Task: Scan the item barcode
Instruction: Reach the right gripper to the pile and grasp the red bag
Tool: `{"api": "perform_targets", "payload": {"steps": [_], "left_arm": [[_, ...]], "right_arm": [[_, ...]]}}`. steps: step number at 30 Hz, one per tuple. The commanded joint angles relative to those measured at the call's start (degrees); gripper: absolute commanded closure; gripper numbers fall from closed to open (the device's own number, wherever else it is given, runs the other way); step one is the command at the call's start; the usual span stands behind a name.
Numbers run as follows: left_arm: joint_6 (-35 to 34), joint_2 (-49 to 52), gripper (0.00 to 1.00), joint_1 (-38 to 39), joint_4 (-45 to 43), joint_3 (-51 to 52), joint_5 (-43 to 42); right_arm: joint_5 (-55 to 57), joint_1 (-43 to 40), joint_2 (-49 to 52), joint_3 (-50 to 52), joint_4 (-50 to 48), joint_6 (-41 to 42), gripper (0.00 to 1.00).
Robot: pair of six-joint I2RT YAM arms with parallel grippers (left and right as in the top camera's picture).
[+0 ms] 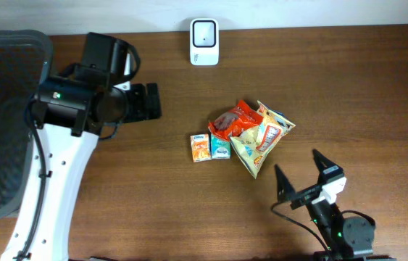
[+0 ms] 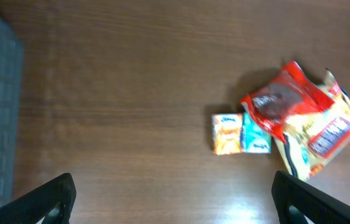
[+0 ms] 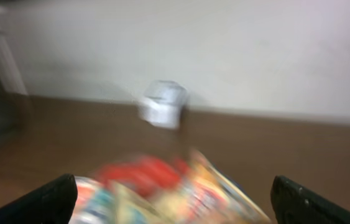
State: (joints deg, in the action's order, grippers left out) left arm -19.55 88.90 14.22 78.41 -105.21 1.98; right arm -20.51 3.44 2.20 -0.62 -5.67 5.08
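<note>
Spread wide, gripping nothing: left pincer (image 1: 148, 101) over the left of the counter (image 1: 370, 87), right pincer (image 1: 298, 163) by its front edge. Mid-counter: red packet (image 1: 234, 119) overlapping yellow packet (image 1: 261, 138), beside two cartons (image 1: 210, 147). At far edge: white scanner (image 1: 204, 42).

A dark brown wooden bench (image 1: 363, 94) fills most of the overhead view. A dark grey plastic basket covers its left edge. A pale wall (image 3: 262, 50) rises behind the far edge.
</note>
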Motion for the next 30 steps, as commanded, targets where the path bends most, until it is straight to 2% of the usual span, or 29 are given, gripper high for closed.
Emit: {"api": "perform_targets", "payload": {"steps": [1, 5, 6, 8, 11, 13, 17, 19, 21, 22, 26, 30], "left_arm": [[-0.6, 0.2, 0.01, -2.5, 0.2, 0.2, 1.2], [-0.5, 0.2, 0.01, -3.1, 0.9, 0.2, 2.5], [-0.5, 0.2, 0.01, -3.2, 1.7, 0.2, 7.0], [-0.6, 0.2, 0.01, -3.3, 2.1, 0.2, 11.3], [-0.6, 0.2, 0.01, -4.2, 2.1, 0.2, 10.9], [-0.5, 0.2, 0.01, -4.3, 2.3, 0.2, 11.4], [-0.6, 0.2, 0.01, -4.3, 2.5, 0.2, 11.3], [-0.5, 0.2, 0.01, -4.3, 2.5, 0.2, 11.3], [-0.5, 0.2, 0.01, -4.3, 2.5, 0.2, 11.3], [-0.5, 0.2, 0.01, -4.3, 2.5, 0.2, 11.3], [-0.5, 0.2, 0.01, -4.3, 2.5, 0.2, 11.3], [-0.5, 0.2, 0.01, -4.3, 2.5, 0.2, 11.3]], "right_arm": [[-16.6, 0.3, -0.3, 0.3, -2.4, 3.0, 0.02], [-23.1, 0.3, -0.3, 0.3, -12.2, 3.1, 0.02], [-24.0, 0.3, -0.3, 0.1, -18.9, 5.6, 0.01], [-22.3, 0.3, -0.3, -1.5, -25.3, 7.3, 0.02], [-16.2, 0.2, 0.1, -8.1, -23.8, 6.8, 0.01], [-14.0, 0.2, 2.1, -15.6, -17.6, 0.8, 0.02], [-5.9, 0.2, 11.5, -33.9, 4.5, -9.2, 0.02], [1.4, 0.2, 21.2, -48.0, 23.5, -10.9, 0.02], [1.0, 0.3, 30.3, -59.3, 38.4, -10.7, 0.02], [-0.9, 0.3, 32.5, -61.4, 40.8, -10.4, 0.02], [-29.6, 0.3, 44.0, -67.1, 54.6, -1.8, 0.02], [-40.3, 0.3, 51.5, -67.1, 50.2, 1.3, 0.02]]}}
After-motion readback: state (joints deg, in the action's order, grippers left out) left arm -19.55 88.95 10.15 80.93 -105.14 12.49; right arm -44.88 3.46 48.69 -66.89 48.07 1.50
